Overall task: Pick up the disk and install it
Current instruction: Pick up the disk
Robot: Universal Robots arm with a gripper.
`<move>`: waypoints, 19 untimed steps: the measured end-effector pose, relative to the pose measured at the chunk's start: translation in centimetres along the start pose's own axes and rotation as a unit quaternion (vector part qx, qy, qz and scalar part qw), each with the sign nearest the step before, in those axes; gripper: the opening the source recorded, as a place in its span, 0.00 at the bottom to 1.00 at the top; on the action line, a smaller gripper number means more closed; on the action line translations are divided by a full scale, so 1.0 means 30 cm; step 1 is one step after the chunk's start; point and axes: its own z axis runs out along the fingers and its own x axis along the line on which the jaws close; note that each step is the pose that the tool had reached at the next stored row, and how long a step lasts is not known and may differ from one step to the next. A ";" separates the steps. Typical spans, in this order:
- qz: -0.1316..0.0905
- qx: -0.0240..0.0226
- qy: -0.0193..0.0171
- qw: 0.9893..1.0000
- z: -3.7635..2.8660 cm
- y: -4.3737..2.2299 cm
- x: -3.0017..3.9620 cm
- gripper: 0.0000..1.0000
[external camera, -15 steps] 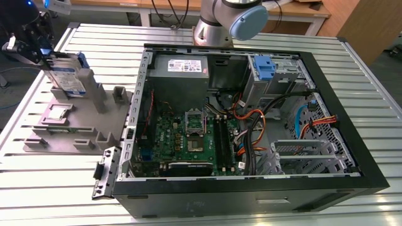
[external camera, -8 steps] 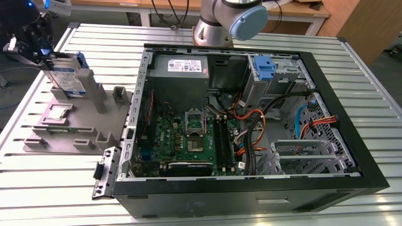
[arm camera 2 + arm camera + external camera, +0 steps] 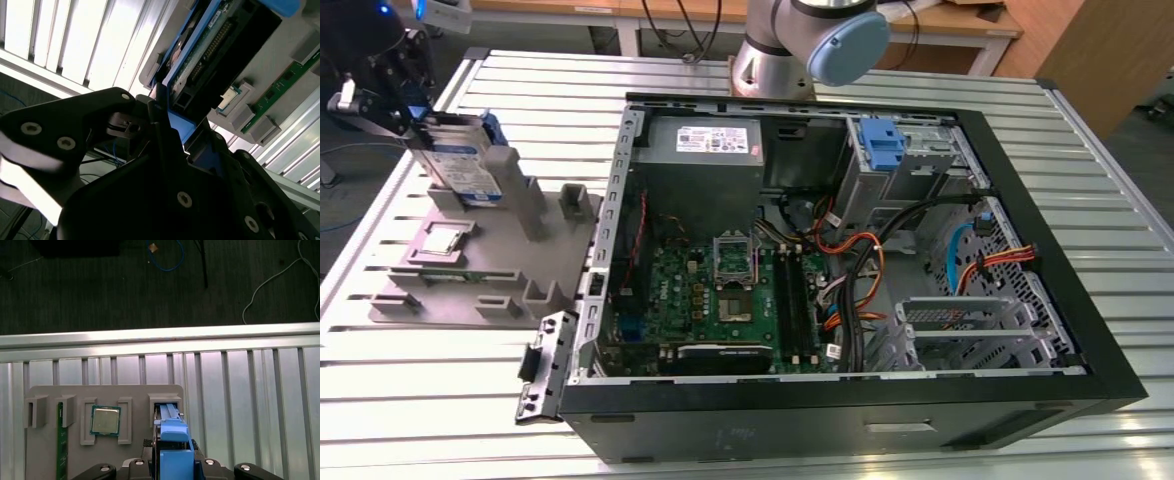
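The disk stands on edge in a slot of the grey fixture at the exterior view's left, its white-and-blue label facing out. My gripper sits at its upper end, shut on the blue rail. In the second wrist view the black fingers clamp the blue rail, and the disk shows its circuit-board side. In the first wrist view the blue rail runs from the fixture slot down into my gripper.
An open computer case lies at the centre and right, with a motherboard, a grey power supply, a blue-tabbed drive bay and loose cables. The fixture also holds a CPU chip and a green memory stick. The arm's base stands behind the case.
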 end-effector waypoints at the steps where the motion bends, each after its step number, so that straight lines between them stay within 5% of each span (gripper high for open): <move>1: 0.000 0.000 0.000 1.000 0.000 0.000 0.000 0.36; 12: 0.000 0.000 0.000 1.000 0.002 0.000 0.000 0.36; 19: -0.026 -0.002 0.001 1.000 0.002 0.002 0.001 0.36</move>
